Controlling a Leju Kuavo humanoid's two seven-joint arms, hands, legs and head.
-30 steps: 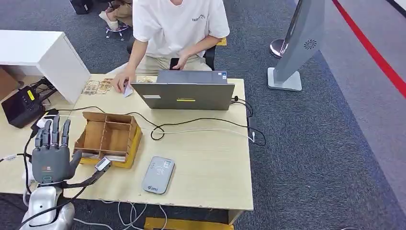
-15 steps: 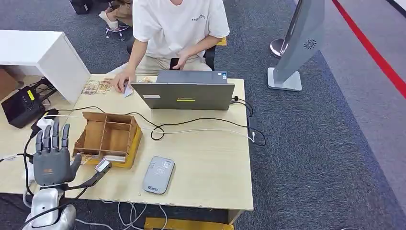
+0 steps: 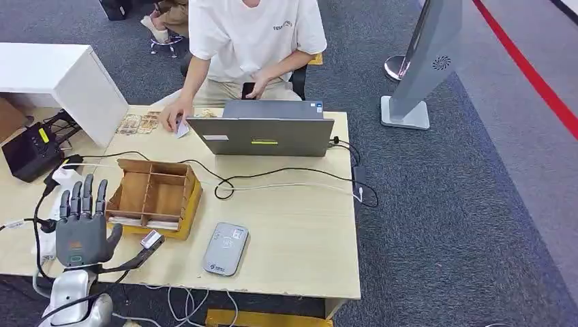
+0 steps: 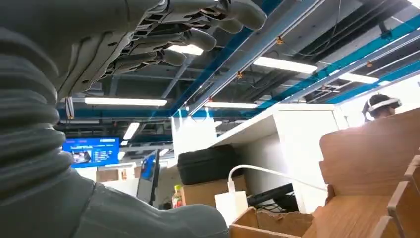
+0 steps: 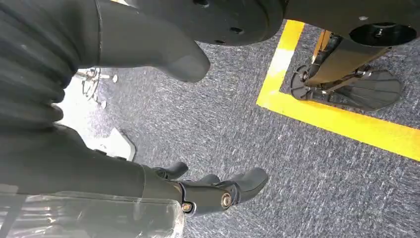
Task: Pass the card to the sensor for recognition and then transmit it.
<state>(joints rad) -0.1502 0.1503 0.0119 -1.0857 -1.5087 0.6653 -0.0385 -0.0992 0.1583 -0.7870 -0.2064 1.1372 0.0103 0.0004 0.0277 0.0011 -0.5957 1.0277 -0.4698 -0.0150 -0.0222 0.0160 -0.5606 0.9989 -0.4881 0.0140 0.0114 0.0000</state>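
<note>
Where my head looks, left hand [image 3: 82, 230]: raised upright at the near left edge of the table [image 3: 300, 225], back of the hand toward me, fingers straight and apart, nothing in them.
Card [image 3: 181, 128]: small, white and flat, at the far side of the table, partly under the fingertips of the person's hand [image 3: 169, 119], just left of the laptop [image 3: 262, 135]; I cannot make out any print on it.
Sensor [image 3: 225, 248]: flat grey pad with rounded corners and a pale marking on top, near the front edge, right of my hand and apart from it.
Box [image 3: 155, 196]: open brown divided tray just beside my left hand, with pale flat edges in its front slot; whether these are cards I cannot tell.
Person [image 3: 249, 41]: seated behind the laptop in a white shirt.
Left wrist, hand [image 4: 124, 44]: fingers [image 4: 198, 37] stretched out against the ceiling lights, released.
Left wrist, box [image 4: 366, 158]: wooden walls close by.
Right wrist, hand [image 5: 124, 173]: hanging over grey carpet [image 5: 307, 173] with a yellow line, fingers [image 5: 218, 191] loosely bent, thumb apart, grasping nothing.
</note>
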